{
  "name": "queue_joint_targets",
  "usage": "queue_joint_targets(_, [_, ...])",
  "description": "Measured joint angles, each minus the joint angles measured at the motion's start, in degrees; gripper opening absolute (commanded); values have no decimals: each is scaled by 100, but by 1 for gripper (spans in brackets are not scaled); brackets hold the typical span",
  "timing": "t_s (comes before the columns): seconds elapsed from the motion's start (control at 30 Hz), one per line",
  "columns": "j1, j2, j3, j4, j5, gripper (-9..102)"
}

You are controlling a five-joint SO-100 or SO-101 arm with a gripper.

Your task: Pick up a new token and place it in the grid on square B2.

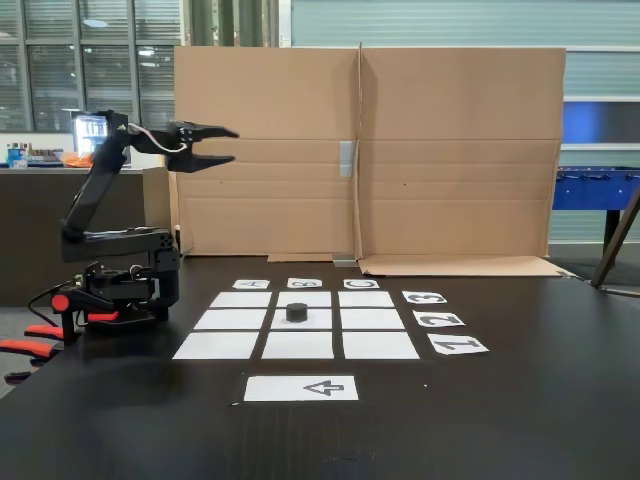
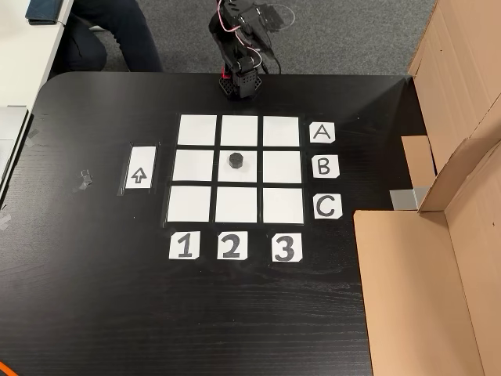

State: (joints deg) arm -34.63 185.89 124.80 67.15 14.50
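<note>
The token [image 1: 297, 312], a small black round puck, rests upright on square B2 [image 1: 318, 322], the centre cell of the grid [image 1: 235, 345] of white paper rectangles. In a fixed view from above the token [image 2: 236, 160] sits near the middle of square B2 [image 2: 251, 170] within the grid [image 2: 196, 129]. My gripper [image 1: 233, 146] is raised high at the left, well above and away from the grid. Its jaws are open and hold nothing. The arm [image 2: 239, 55] stands at the table's far edge, just beyond row A.
A white strip with an arrow [image 1: 300, 388] lies in front of the grid. Letter cards [image 2: 323, 165] and number cards [image 2: 230, 246] edge it. A tall cardboard wall [image 1: 400, 150] stands behind. A person's legs [image 2: 109, 35] show beside the table.
</note>
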Motion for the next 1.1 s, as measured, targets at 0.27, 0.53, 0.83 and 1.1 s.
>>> queue_joint_targets(0.27, [-404,448,35,598,299,2])
queue_joint_targets(0.53, [-1230,448,255,1371,343,1])
queue_joint_targets(0.83, [-1538,448,1195,1679,343,0])
queue_joint_targets(1.1, [-2347,448,1600,1538,264,0])
